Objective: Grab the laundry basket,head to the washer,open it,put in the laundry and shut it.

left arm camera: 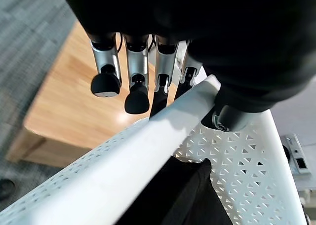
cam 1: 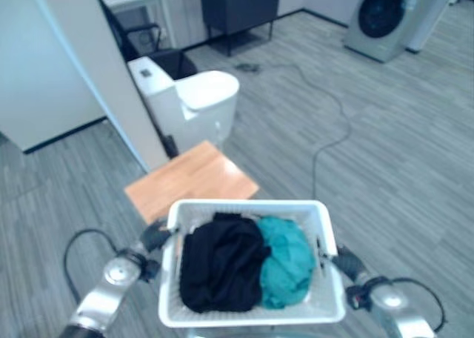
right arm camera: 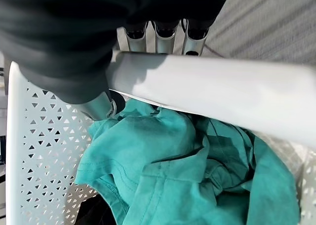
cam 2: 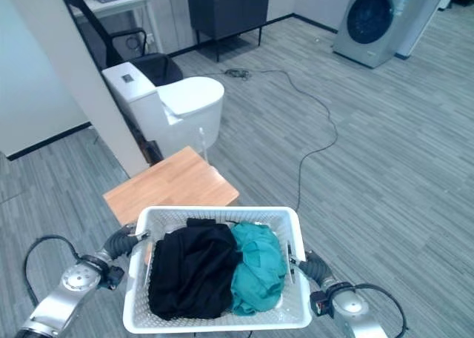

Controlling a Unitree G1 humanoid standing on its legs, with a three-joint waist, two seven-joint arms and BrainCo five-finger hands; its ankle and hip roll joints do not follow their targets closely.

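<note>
Basket (cam 1: pixel 250 319) w/ black + teal laundry (cam 1: pixel 244 262) up off wooden stool (cam 1: pixel 191 179), left hand (cam 1: pixel 154 236) & right hand (cam 1: pixel 346 264) each clenched on a side rim. Washer (cam 1: pixel 385 13) far across room, door shut. Grab done; walk, open, load, shut left.

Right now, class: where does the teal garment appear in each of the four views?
Left eye view: teal garment in the basket's right half.
Right eye view: same place.
Left wrist view: not in it.
Right wrist view: under the rim.
Shared landmark: the white basket.
</note>
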